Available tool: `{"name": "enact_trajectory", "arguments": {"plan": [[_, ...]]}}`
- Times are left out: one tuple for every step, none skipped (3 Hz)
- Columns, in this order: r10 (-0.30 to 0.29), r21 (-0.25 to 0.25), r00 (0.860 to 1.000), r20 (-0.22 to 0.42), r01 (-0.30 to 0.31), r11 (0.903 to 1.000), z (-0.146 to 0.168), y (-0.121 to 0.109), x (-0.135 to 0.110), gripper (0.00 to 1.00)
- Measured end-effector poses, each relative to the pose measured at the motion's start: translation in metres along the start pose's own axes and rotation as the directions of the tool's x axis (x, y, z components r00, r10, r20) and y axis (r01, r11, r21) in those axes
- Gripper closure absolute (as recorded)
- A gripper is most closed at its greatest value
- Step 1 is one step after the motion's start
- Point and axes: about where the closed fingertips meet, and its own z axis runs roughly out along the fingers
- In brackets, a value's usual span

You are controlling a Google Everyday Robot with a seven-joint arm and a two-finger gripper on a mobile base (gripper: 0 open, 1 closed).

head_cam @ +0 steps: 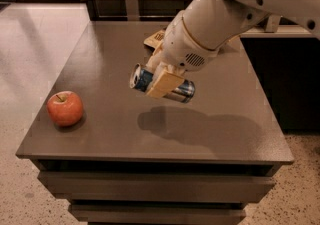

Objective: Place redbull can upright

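The gripper (160, 82), hanging above the table's middle, is clamping the redbull can (184, 90), whose glossy metal is gleaming between matt tan pads (166, 83). The arm (215, 16) is showing smooth pale plastic. The table (225, 119) is looking matt, the apple (65, 108) waxy.

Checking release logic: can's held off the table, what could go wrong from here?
The tool holds the can sideways above the table; released now, it would probably land flat and roll. While it is turned upright, the smooth can might slip in the grip.
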Motion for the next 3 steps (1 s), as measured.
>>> {"name": "enact_trajectory", "arguments": {"plan": [[0.017, -0.01, 0.983, 0.181, -0.015, 0.9998, -0.009, 0.001, -0.008, 1.0], [0.04, -0.044, 0.938, 0.343, -0.027, 0.9987, -0.014, 0.005, -0.019, 1.0], [0.073, -0.081, 0.88, 0.469, -0.04, 0.9959, -0.014, 0.011, -0.026, 1.0]]}}
